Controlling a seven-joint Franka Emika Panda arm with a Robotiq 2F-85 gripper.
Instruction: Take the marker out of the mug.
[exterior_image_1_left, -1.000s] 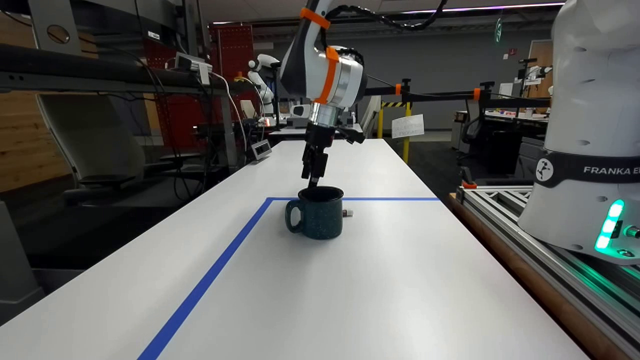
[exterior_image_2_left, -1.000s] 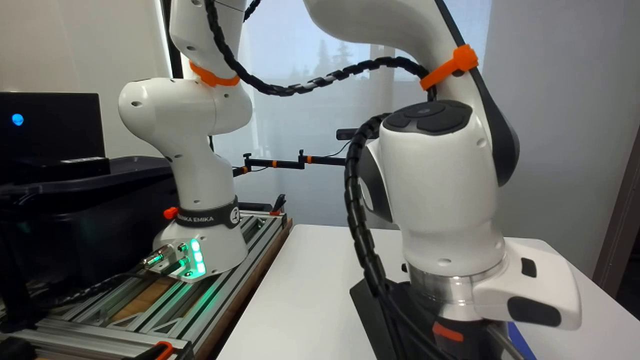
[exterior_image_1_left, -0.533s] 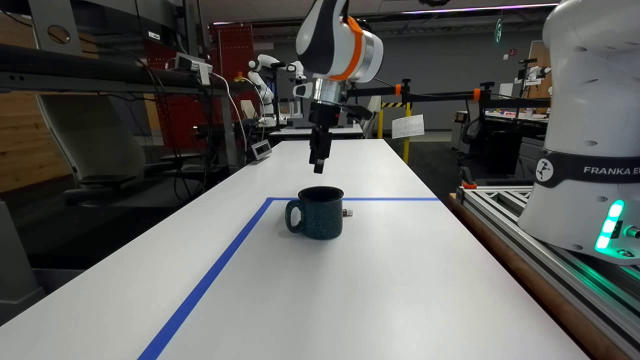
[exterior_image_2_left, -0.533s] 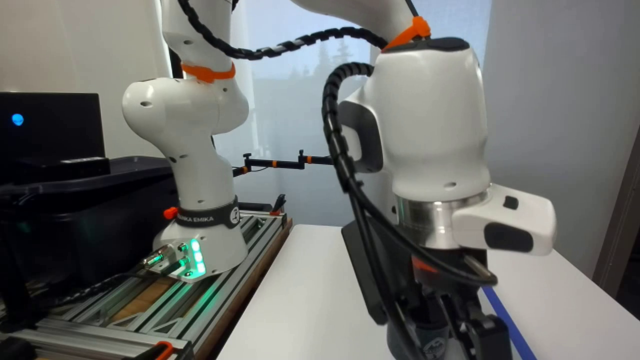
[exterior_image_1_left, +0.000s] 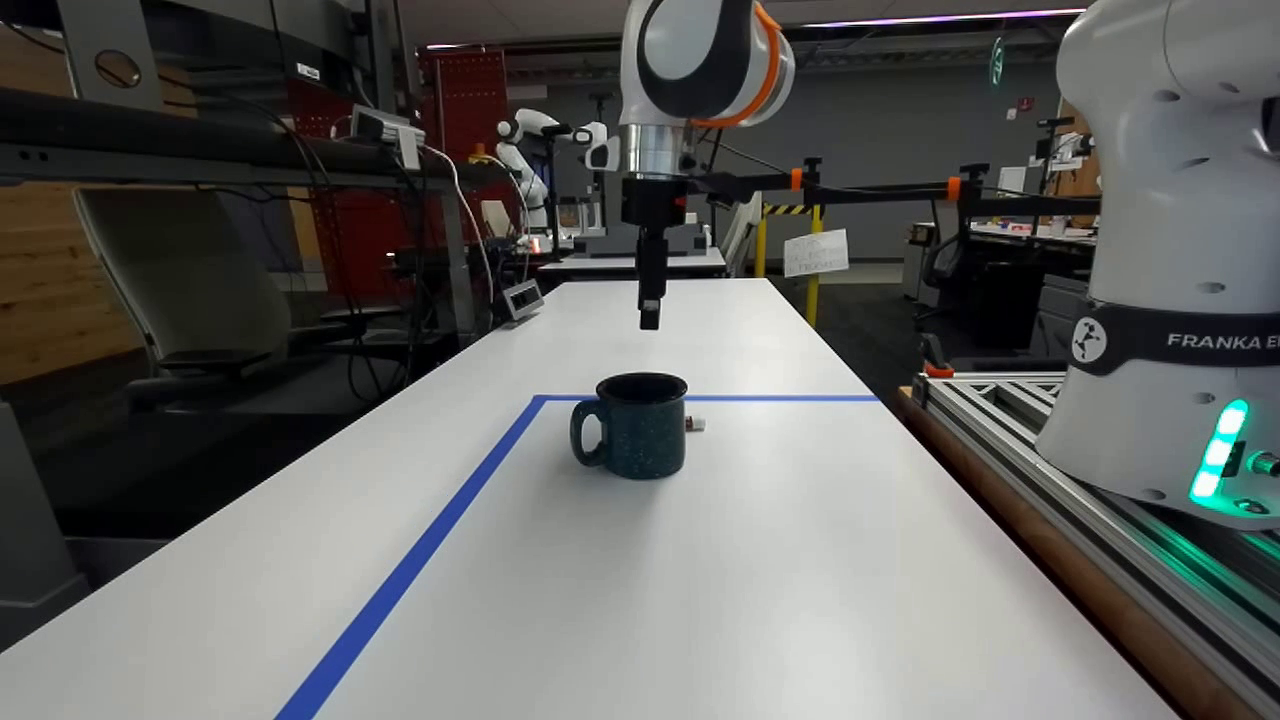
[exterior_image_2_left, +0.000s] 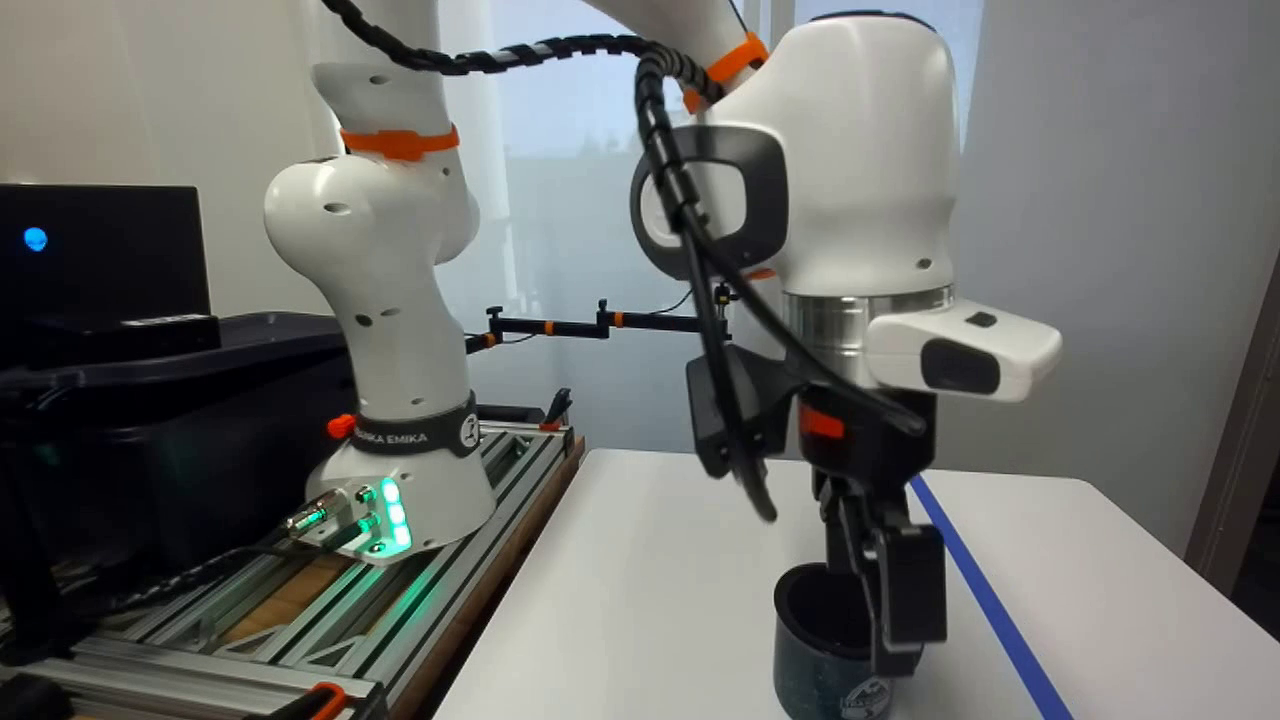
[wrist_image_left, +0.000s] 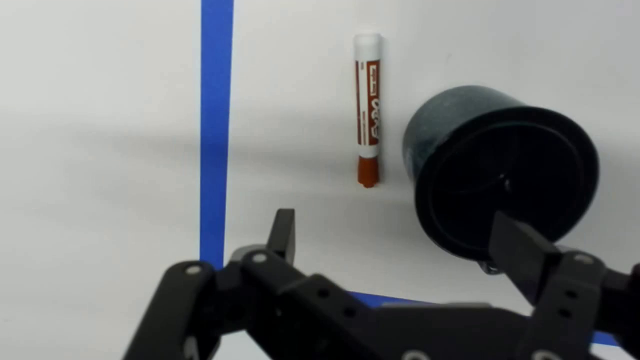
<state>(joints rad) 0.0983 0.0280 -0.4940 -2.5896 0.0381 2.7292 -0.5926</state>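
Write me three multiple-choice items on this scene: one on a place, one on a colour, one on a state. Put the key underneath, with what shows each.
1. Where does the marker lie?
A) inside the mug
B) on the table, beside the mug
C) underneath the mug

2. What colour is the tape line?
A) yellow
B) red
C) blue

3. How does the pincer stand?
A) open
B) shut on the marker
C) shut on the mug

Key:
1 B: the wrist view shows white table between marker and mug.
2 C: it shows blue in the wrist view.
3 A: its fingers stand wide apart there.
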